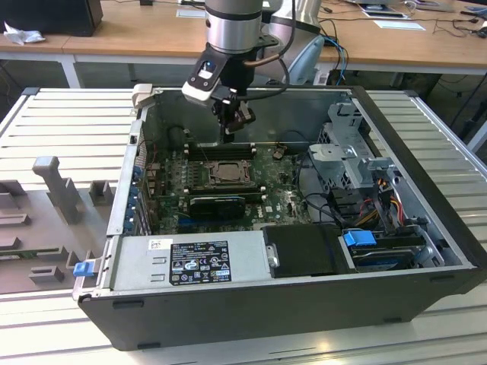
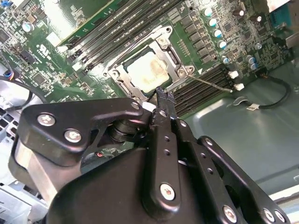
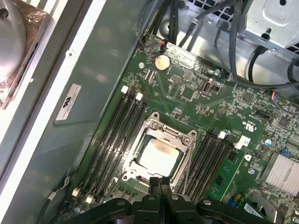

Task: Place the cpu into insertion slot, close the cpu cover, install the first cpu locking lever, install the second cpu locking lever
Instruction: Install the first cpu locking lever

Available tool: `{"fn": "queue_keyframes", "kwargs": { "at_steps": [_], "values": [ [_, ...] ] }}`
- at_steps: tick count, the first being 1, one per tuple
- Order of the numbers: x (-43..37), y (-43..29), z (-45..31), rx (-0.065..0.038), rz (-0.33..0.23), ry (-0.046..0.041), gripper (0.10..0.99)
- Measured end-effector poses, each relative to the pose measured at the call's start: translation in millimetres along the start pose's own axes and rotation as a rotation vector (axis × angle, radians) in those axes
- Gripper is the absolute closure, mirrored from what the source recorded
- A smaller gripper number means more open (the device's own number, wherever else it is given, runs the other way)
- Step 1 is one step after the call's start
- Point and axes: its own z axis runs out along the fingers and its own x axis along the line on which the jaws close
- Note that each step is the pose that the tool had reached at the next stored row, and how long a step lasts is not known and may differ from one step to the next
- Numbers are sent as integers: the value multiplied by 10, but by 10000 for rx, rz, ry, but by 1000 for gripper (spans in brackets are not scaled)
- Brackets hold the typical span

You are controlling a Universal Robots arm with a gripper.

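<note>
The black two-finger gripper [image 3: 160,181], tips pressed together and empty, hangs at 12 o'clock of the square metal-rimmed insertion slot [image 1: 226,173] in the exterior view. The grey-silver square cpu [image 3: 159,156] lies seated there, under the thin windowed metal cpu cover [image 3: 172,132]. Joined tips probably form one pushing point.

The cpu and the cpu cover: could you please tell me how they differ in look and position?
The cpu is a solid pale plate with a brownish smudge; the cover is a grey metal frame with an open window. The cpu shows through that window; the cover surrounds it and is larger. Both are square and lie flat.
</note>
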Motion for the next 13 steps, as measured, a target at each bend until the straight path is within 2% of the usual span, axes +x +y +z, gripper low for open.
{"fn": "queue_keyframes", "kwargs": {
  "at_steps": [10,13],
  "values": [
    [0,0,0,24,-1148,6,980],
    [0,0,1,39,-1804,8,980]
  ]
}}
